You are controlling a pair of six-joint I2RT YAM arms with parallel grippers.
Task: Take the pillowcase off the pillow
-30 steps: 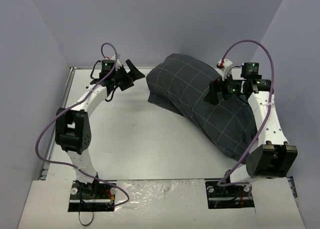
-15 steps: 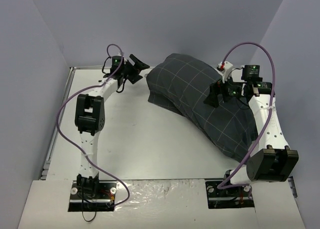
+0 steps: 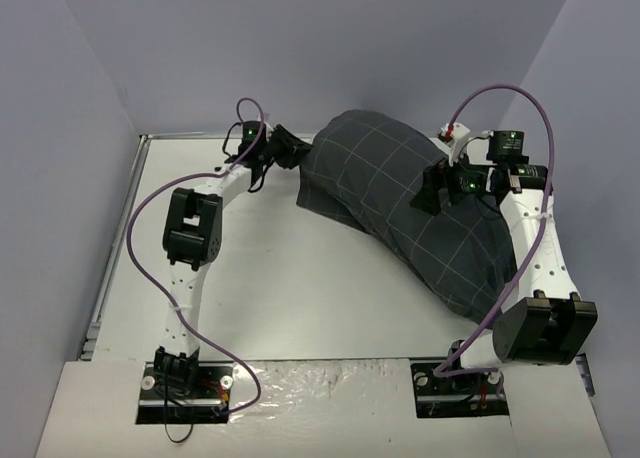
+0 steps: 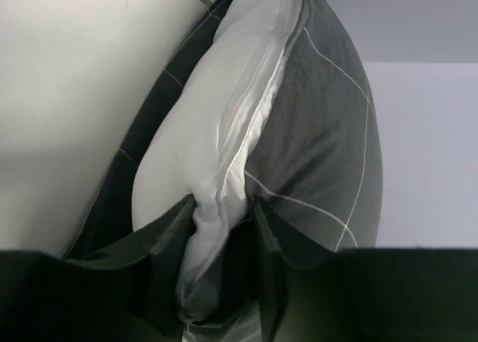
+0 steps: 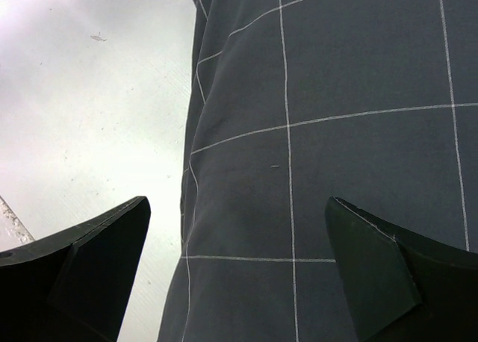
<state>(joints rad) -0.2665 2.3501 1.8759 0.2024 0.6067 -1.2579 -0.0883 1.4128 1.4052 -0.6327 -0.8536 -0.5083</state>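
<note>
Top external shows the pillowcase (image 3: 400, 213), still on, as a long dark checked hump lying aslant on the table (image 3: 260, 268), from the far middle down toward the near right. The left gripper (image 3: 292, 148) is at its far left end, with the left arm reaching across the far side of the table. The right gripper (image 3: 432, 190) is above the middle of the hump.

Left wrist looks into the open end of the pillowcase (image 4: 321, 133), where the pillow (image 4: 202, 133) bulges out white with a seam running along its edge. The left gripper (image 4: 220, 222) has its jaws drawn in narrow, and the pillow's seamed edge is pinched between the two dark fingers (image 4: 168, 234). Dark checked cloth lies on both sides of the white.

Right wrist shows the right gripper (image 5: 235, 204) with its jaws spread wide and nothing in them. Its fingers (image 5: 97, 260) are apart from the cloth, above the pillowcase (image 5: 336, 95), whose edge runs beside bare table (image 5: 89, 95)
</note>
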